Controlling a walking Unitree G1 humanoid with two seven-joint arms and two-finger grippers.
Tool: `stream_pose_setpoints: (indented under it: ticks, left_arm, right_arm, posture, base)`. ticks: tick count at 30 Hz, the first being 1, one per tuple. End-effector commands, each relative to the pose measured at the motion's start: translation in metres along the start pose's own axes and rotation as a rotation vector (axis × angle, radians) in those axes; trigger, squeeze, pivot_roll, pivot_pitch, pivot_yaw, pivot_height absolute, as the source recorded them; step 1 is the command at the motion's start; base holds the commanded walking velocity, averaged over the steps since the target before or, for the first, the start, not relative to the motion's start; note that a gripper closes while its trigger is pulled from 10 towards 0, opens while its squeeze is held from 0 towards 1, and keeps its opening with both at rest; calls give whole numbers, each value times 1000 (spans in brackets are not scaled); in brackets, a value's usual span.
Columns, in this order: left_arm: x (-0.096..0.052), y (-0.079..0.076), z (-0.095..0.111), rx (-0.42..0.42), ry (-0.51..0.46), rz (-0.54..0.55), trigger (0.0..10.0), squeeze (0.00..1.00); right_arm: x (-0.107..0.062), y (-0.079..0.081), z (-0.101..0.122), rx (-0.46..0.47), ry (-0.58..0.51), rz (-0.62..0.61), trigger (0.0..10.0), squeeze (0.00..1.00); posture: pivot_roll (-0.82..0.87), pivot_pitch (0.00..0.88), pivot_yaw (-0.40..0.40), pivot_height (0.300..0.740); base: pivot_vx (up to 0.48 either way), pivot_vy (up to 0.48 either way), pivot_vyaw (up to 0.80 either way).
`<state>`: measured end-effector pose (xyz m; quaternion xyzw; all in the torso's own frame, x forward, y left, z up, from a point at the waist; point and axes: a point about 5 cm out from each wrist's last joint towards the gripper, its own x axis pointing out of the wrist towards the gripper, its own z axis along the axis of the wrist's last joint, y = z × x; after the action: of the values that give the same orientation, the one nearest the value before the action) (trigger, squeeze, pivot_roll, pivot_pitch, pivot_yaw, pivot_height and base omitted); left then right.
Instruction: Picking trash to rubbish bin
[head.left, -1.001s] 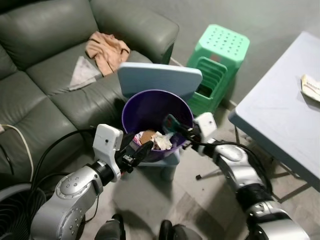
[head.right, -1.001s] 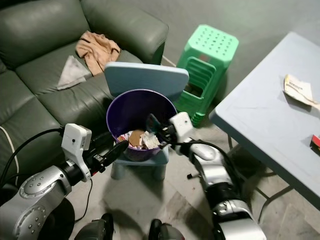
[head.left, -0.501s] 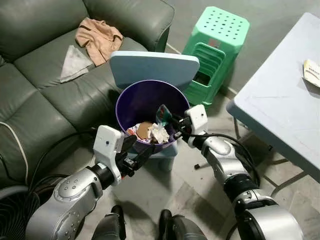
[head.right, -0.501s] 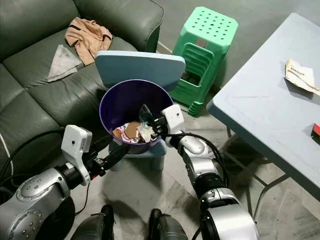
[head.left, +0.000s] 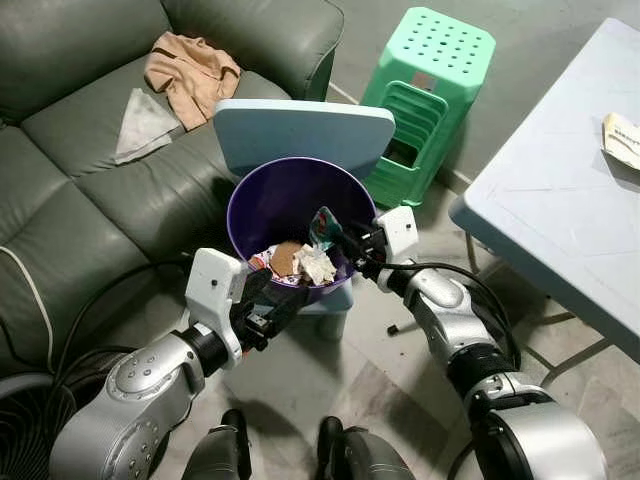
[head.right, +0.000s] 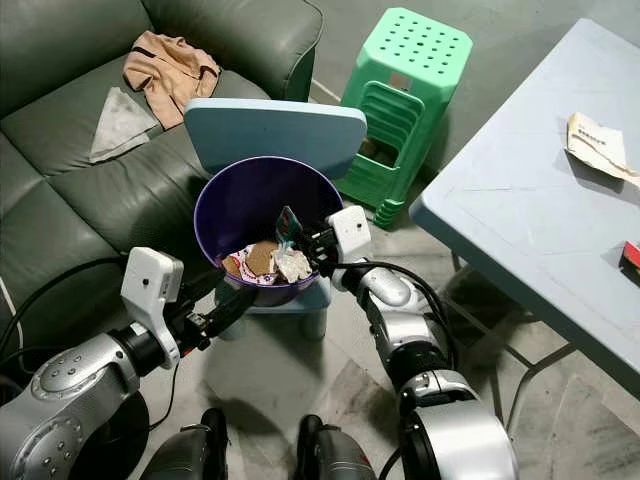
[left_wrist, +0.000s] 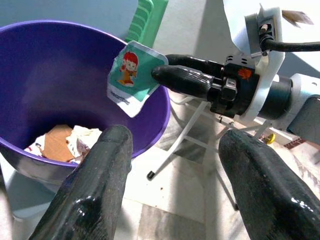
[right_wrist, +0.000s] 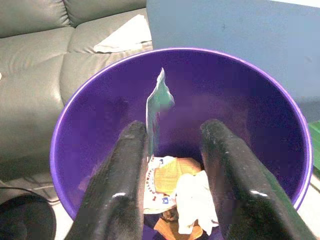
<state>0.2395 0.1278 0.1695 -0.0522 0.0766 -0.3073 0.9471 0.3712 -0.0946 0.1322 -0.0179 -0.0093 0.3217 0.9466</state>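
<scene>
A round purple plastic rubbish bin (head.left: 290, 215) stands at the centre of the left eye view on a small pale blue plastic stool (head.left: 320, 300), with a flat pale blue board (head.left: 303, 135) leaning against its far rim. The right gripper (head.left: 333, 232) reaches in from the lower right and sits over the bin's near-right rim. In the right wrist view its two black fingers (right_wrist: 125, 175) stand spread apart, and the small teal snack wrapper with a red-haired cartoon figure (left_wrist: 132, 75) lies edge-on against one of them; in the left wrist view the wrapper hangs at the fingertips over the bin's mouth, so the fingers are parted and I cannot tell whether the wrapper is pinched or only resting against one finger. In the bottom of the bin lie crumpled white paper (right_wrist: 192, 192), a brown card scrap (head.left: 287, 257) and other printed litter. The left gripper (head.left: 285, 300) hovers low at the centre-left of the frame, just outside the bin's near wall, its fingers wide open and empty. A dark green leather sofa (head.left: 90, 190) occupies the upper left, with a peach-coloured cloth (head.left: 192, 72) and a grey folded cloth (head.left: 143, 125) on its seat. A stack of green perforated plastic stools (head.left: 425, 95) stands at upper centre-right, beside a pale grey desk (head.left: 560, 230) on the right edge that carries a folded paper packet (head.left: 622, 140).
</scene>
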Motion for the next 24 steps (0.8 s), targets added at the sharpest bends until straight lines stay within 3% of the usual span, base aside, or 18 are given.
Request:
stream_pose_setpoints:
  ticks: [1, 14, 15, 16, 24]
  left_arm:
    - [-1, -4, 0, -5, 1, -15, 10000, 0]
    - [0, -2, 2, -2, -12, -7, 10000, 0]
    - [1, 0, 2, 8, -14, -1, 10000, 0]
    - [1, 0, 2, 12, -16, 2, 10000, 0]
    - [10, 10, 15, 43, -82, 57, 10000, 0]
  right_arm:
    - [-3, -1, -6, 33, 19, -9, 10000, 1000]
    - [-1, -5, -1, 35, 6, -23, 10000, 1000]
    - [-1, -6, 1, 42, -9, -26, 10000, 51]
    - [0, -6, 3, 42, -16, -27, 10000, 0]
    - [-4, -18, 21, 48, -134, -55, 10000, 0]
  posture:
    - [154, 334, -166, 740]
    - [151, 329, -171, 740]
    - [151, 319, -170, 740]
    - [151, 319, -170, 740]
    - [160, 268, -162, 740]
  base:
    - [0, 0, 0]
    - [0, 0, 0]
    - [0, 0, 0]
    - [0, 0, 0]
    - [0, 0, 0]
